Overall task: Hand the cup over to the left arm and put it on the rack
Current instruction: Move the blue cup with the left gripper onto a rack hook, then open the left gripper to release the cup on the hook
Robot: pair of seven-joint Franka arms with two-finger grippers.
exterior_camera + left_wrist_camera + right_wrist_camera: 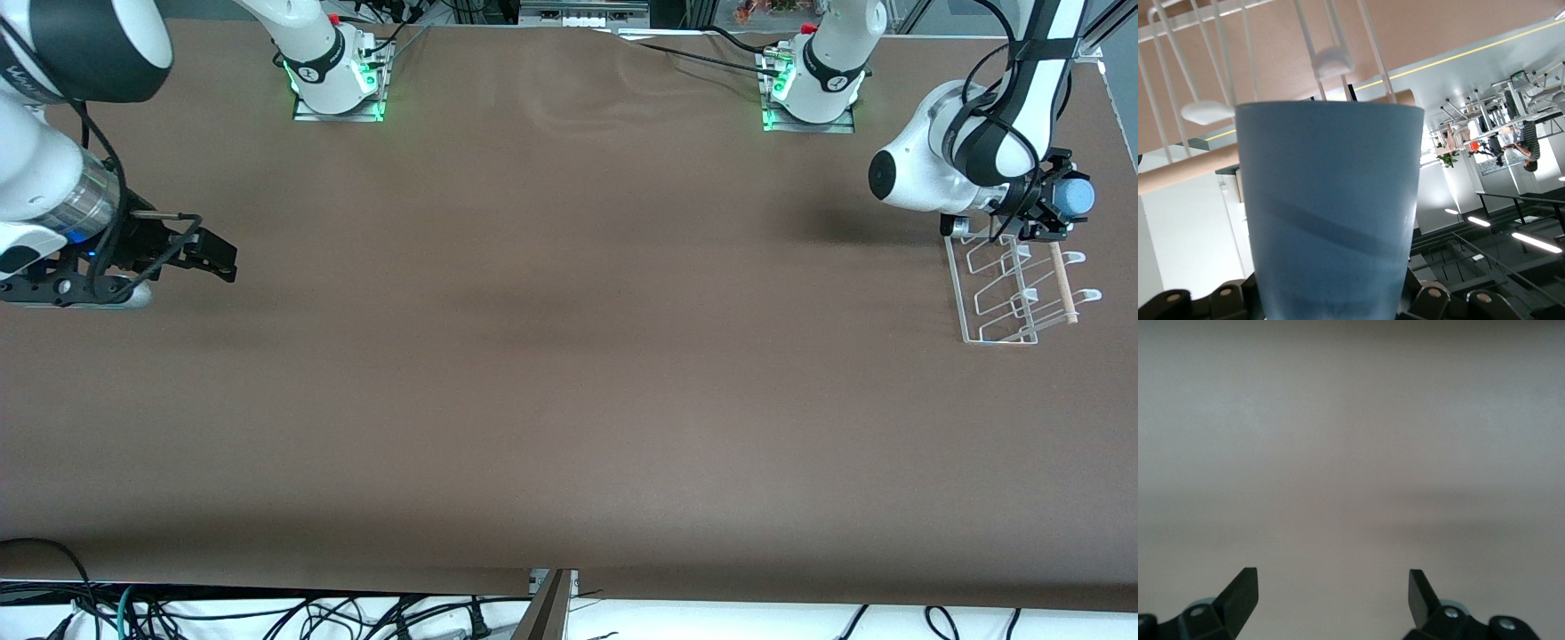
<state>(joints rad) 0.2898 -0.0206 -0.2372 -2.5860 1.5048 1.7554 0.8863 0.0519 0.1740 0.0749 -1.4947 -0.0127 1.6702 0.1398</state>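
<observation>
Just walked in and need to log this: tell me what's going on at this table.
The left gripper is shut on the light-blue cup, holding it on its side over the wire rack at the left arm's end of the table, the cup not yet set on a peg. The wooden dowel shows just past the cup. The right gripper waits open and empty, low over the brown table at the right arm's end.

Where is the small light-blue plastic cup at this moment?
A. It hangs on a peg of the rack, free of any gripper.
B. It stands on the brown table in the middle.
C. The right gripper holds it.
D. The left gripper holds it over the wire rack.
D: the small light-blue plastic cup sits in the left gripper over the white wire rack; the right gripper is open and empty.
</observation>
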